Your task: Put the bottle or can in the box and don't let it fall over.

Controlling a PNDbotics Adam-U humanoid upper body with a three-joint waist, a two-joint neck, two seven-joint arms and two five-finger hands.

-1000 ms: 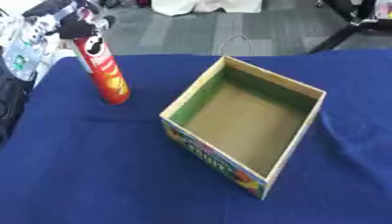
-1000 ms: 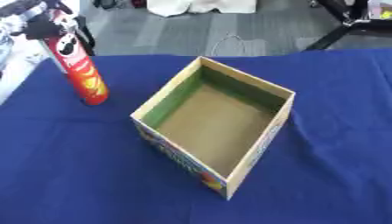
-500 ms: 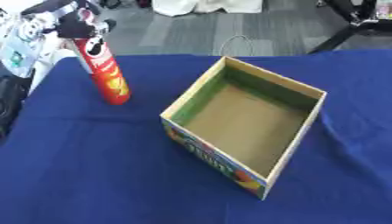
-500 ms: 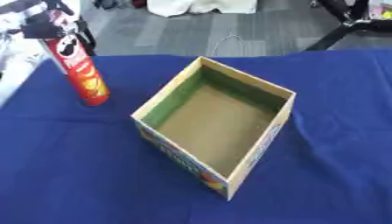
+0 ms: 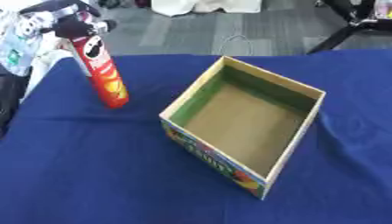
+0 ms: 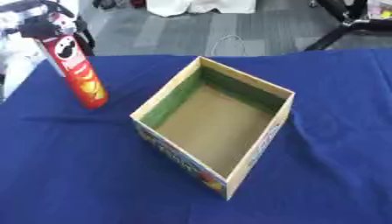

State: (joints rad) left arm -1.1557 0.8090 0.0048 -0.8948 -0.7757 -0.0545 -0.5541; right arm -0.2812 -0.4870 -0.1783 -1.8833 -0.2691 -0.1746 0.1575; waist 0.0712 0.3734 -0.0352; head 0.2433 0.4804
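So the can (image 5: 102, 74) is a tall red chip tube, the kind with a round moustached face logo near the top and yellow patches (chips, I guess) lower down. The lettering on it is too blurry for me to read. It's standing near the far left corner of the tabletop (image 5: 92, 175), base down on the cloth, tipped a little so the top leans toward the left edge.

The left hand (image 5: 67, 24) is at the tube's top end, black with silver bits, fingers curled round the cap area. The right hand isn't showing in either view.

The box (image 6: 264, 144) sits open-topped around the middle of the tabletop, turned cornerwise so one corner points at the near edge. Plain brown cardboard floor, green on the inside walls, pale rim. The outside panel facing the near edge has a bright print in yellow, red, green and blue, maybe fruit with some letters, but I can't make out any words. Can and box are well apart, with bare cloth between them.

The surface is a deep blue cloth with a few soft wrinkles. Beyond the far edge there's grey floor (image 5: 183, 30), a thin loop of cable (image 5: 236, 43) lying on it, and dark legs of a stand (image 6: 344, 26) at the far right.
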